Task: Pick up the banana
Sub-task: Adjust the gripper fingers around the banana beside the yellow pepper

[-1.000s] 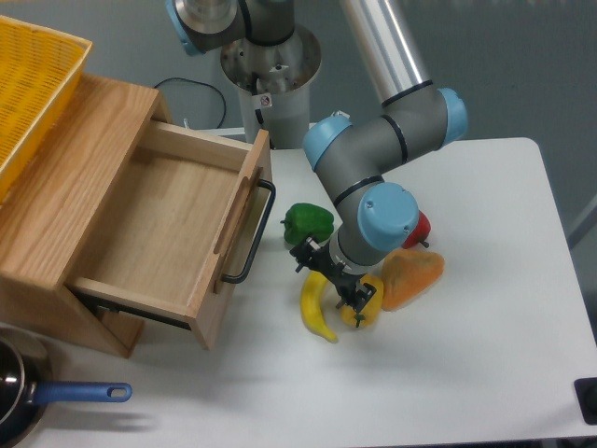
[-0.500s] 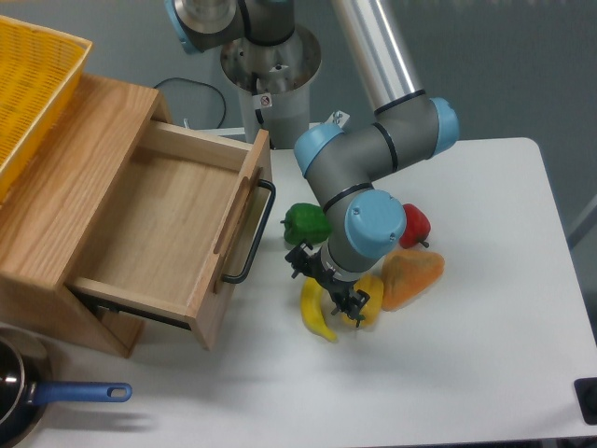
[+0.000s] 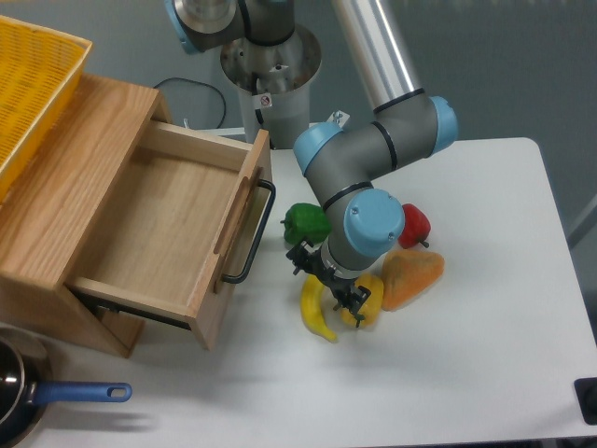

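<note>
A: Where is the banana (image 3: 315,312)?
B: On the white table (image 3: 466,364), a little to the left of its middle. It lies curved, one tip up by the gripper (image 3: 328,285), the other pointing toward 5 o'clock.

A: And the gripper?
B: It is down over the banana's upper end, coming in from 1 o'clock under the arm's blue-capped wrist. The dark fingers reach to the banana and to the yellow pepper (image 3: 366,301) just at its 3 o'clock side.

A: Is it clamped on the banana?
B: No. The jaws are open, and the dark fingers show spread apart below the wrist.

A: What else sits close?
B: An orange pepper (image 3: 411,274) touches the yellow one at its 2 o'clock. A red pepper (image 3: 416,224) shows behind the wrist, at 12 o'clock from the orange one. A green pepper (image 3: 307,223) sits at 12 o'clock from the banana, near the drawer handle.

A: The drawer?
B: The wooden drawer (image 3: 159,229) stands pulled open at 9 o'clock from the banana. A yellow basket (image 3: 33,89) rests on top of the cabinet, and a pan with a blue handle (image 3: 79,393) shows at the lower left corner.
</note>
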